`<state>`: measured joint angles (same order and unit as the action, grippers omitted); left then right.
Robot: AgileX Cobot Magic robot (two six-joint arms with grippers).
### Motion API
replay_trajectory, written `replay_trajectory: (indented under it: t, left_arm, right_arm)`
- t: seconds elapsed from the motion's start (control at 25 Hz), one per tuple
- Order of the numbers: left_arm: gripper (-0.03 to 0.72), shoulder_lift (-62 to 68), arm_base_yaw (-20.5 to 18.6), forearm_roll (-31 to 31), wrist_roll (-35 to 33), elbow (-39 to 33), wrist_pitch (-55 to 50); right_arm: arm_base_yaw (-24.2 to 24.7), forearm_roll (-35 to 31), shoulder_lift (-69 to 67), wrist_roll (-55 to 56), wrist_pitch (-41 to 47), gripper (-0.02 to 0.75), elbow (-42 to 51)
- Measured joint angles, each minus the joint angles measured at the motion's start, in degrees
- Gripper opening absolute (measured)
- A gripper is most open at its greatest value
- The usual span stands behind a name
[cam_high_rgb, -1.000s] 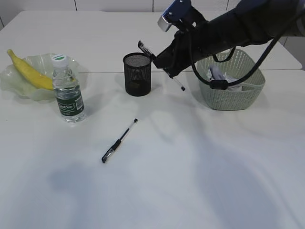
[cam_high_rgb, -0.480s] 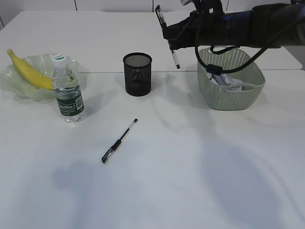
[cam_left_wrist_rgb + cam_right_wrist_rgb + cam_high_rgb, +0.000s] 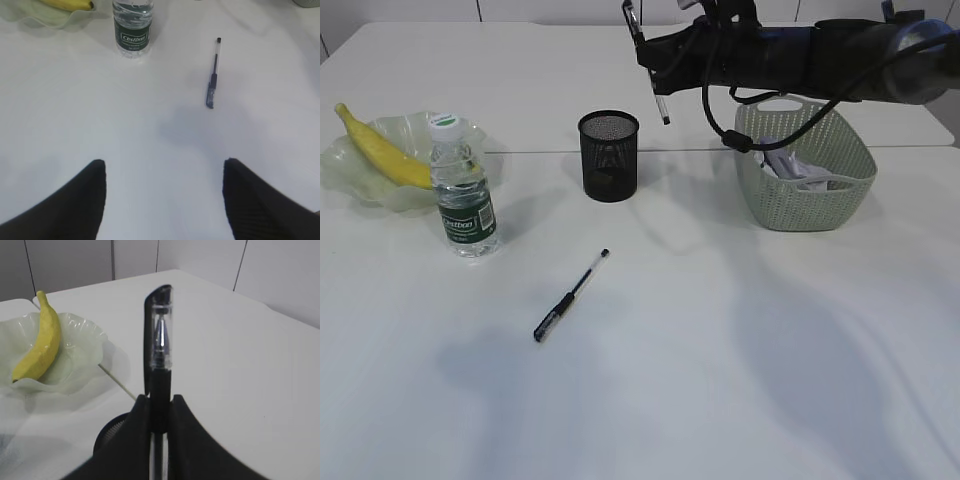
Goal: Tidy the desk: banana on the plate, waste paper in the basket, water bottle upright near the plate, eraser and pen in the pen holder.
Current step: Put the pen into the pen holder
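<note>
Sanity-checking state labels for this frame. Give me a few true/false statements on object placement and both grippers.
1. The banana lies on the plate. True.
2. The right gripper is empty. False: it is shut on a pen, held above the pen holder.
3. A second pen lies on the table. True.
4. The water bottle is on its side. False: it stands upright beside the plate.
5. The left gripper holds the second pen. False: it is open and empty, and the pen lies apart from it.
</note>
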<state>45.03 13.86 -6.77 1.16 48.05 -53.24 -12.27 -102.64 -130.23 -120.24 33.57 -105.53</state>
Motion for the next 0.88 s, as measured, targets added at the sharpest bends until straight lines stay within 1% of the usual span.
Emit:
replay_trajectory:
  t: [0.36,0.64,0.88]
  left_arm:
    - [0.517,0.0,0.0,-0.13,0.0,0.0,2.48]
    - [0.517,0.2,0.0,-0.26,0.0,0.0,4.14]
    - [0.517,0.54,0.0,-0.56,0.0,0.0,4.14]
  right_arm:
    - [0.0,-0.09,-7.52,0.1,4.24,0.042,-10.95]
    - [0.0,0.02,-9.96,0.67,8.01,0.042,-14.31]
    - [0.0,0.14,-11.72,1.06,9.27,0.042,-14.65]
